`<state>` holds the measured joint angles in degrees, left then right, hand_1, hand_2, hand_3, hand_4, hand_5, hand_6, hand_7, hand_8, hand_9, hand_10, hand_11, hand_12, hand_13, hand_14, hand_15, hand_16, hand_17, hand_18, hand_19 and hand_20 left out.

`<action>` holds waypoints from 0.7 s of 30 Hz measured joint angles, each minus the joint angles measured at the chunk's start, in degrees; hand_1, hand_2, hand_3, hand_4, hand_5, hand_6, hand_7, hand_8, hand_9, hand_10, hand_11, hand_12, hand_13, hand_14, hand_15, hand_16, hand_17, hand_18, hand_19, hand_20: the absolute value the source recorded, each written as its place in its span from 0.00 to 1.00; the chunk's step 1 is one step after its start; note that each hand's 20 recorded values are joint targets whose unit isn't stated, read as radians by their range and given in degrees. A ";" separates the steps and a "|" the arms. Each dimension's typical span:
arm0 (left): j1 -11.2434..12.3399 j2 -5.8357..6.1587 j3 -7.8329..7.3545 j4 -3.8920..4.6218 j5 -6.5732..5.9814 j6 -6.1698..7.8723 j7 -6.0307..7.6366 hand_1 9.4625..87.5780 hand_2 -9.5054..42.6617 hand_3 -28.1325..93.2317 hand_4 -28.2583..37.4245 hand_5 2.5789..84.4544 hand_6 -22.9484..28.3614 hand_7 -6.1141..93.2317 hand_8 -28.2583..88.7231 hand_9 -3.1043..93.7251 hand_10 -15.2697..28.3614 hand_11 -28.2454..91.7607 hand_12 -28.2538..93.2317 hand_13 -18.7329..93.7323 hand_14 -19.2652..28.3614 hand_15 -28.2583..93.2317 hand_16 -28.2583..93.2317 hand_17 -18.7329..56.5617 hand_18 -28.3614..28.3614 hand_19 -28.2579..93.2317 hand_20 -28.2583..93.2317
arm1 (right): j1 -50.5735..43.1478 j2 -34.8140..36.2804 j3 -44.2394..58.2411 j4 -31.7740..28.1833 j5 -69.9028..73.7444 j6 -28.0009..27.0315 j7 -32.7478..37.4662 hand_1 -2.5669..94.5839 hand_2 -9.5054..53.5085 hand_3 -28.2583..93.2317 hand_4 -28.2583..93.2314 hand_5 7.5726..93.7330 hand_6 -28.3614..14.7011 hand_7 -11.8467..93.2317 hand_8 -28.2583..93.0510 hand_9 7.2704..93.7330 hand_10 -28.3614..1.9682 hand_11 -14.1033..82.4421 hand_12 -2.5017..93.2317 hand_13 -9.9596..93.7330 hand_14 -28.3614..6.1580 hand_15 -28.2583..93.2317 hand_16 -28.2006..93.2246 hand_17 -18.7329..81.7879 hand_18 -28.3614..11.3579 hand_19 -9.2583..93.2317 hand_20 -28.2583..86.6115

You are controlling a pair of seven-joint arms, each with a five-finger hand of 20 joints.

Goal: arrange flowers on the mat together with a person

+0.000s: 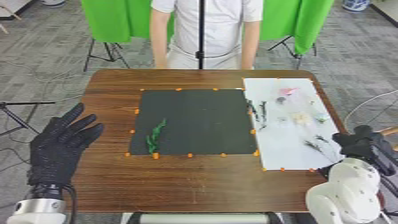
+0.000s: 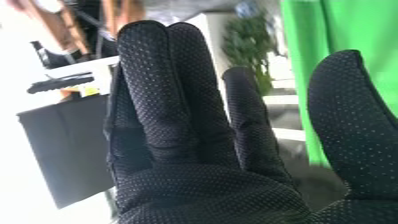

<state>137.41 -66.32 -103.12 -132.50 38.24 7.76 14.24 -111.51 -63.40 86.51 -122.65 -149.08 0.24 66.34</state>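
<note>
A green sprig lies on the dark mat; flowers lie right of it. Also right of the mat, the right hand, fingers straight, should pinch just one, low and gently. Left of it, the left hand is nearly closed.

Sprig left on mat, flowers on sheet right of mat

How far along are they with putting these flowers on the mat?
It looks early. One leafy green sprig lies on the dark mat, seemingly placed. Nothing is in hand: the right hand and left hand are both empty. Probably left to arrange: the pink flower, cream flower and thin sprigs on the white sheet.
</note>
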 measured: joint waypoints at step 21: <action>-0.52 0.20 0.26 0.03 -0.02 0.09 -0.23 0.16 0.37 0.85 0.00 0.44 0.68 0.16 0.17 0.42 0.88 0.44 0.31 0.47 1.00 0.67 0.12 0.26 1.00 0.93 0.00 | 4.83 0.40 -2.36 7.07 5.24 -14.09 2.52 0.46 0.01 0.84 0.00 0.75 0.65 0.23 0.16 0.81 0.44 0.45 0.18 0.78 0.48 0.71 0.30 0.40 0.20 0.86 0.24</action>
<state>136.89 -66.11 -102.86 -132.47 38.22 7.85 14.00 -106.68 -63.00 84.15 -115.58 -143.85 -13.86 68.87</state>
